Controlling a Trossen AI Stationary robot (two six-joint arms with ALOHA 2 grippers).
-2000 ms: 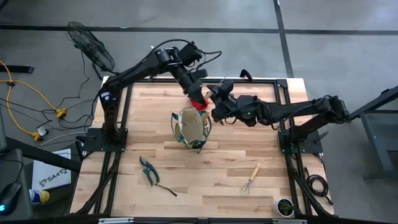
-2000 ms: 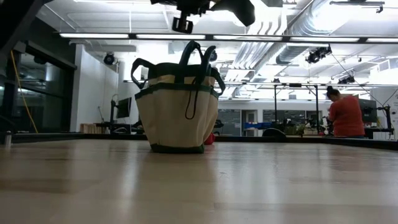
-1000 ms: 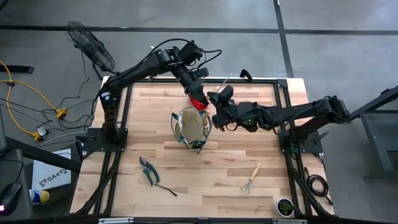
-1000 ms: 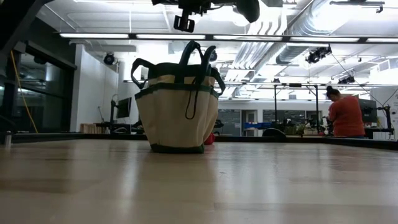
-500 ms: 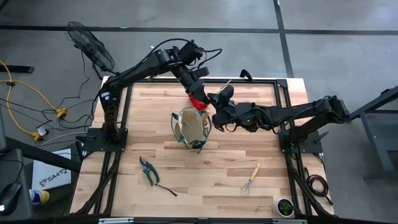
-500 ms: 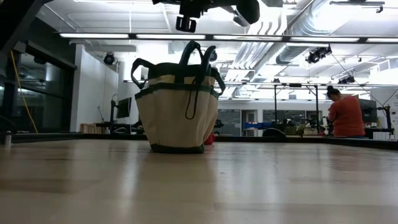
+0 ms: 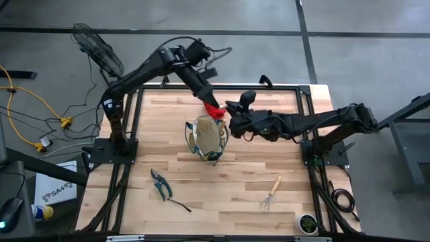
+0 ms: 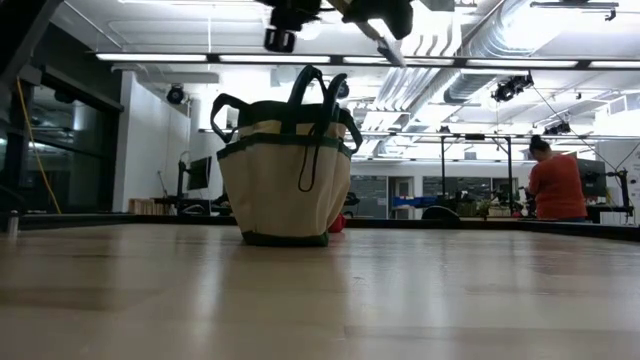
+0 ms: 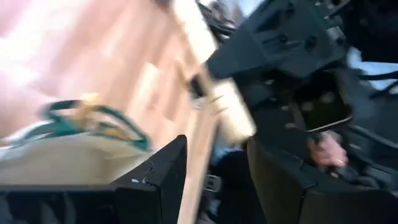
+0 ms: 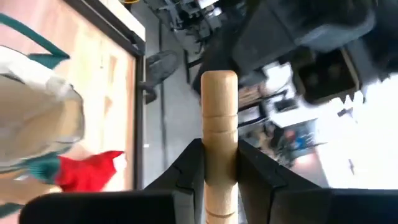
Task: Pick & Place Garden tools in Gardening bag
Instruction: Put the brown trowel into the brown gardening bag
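Observation:
The tan gardening bag (image 7: 207,136) with green trim stands upright at the table's middle (image 8: 287,170). A red glove (image 7: 213,111) lies against the bag's far side, touching the table (image 8: 337,224). My left gripper (image 7: 205,98) hangs open just beyond the glove, with nothing between its fingers (image 9: 216,146). My right gripper (image 7: 234,123), above the bag's right rim, is shut on a wooden-handled garden tool (image 10: 219,118). Pruning shears (image 7: 160,183) and a hand rake (image 7: 272,193) lie flat on the near half of the table. My right gripper pinches the tool's round wooden handle (image 10: 219,163) between its two fingers (image 10: 186,171). The handle runs along the fingers and sticks out past their tips. It comes in from the table's right, and the tool is lifted clear above the bag; its pale metal end (image 8: 385,45) slopes down.
A small potted plant (image 7: 308,223) stands at the near right corner. Black frame rails (image 7: 121,161) run along the table's left and right sides. A person in red (image 8: 556,185) stands in the room behind. Bare wood lies between the shears and the rake.
My left gripper has opened wider and shifted slightly; the red glove stays by the bag. My right gripper has turned in place with the tool, whose metal end now slopes down above the bag.

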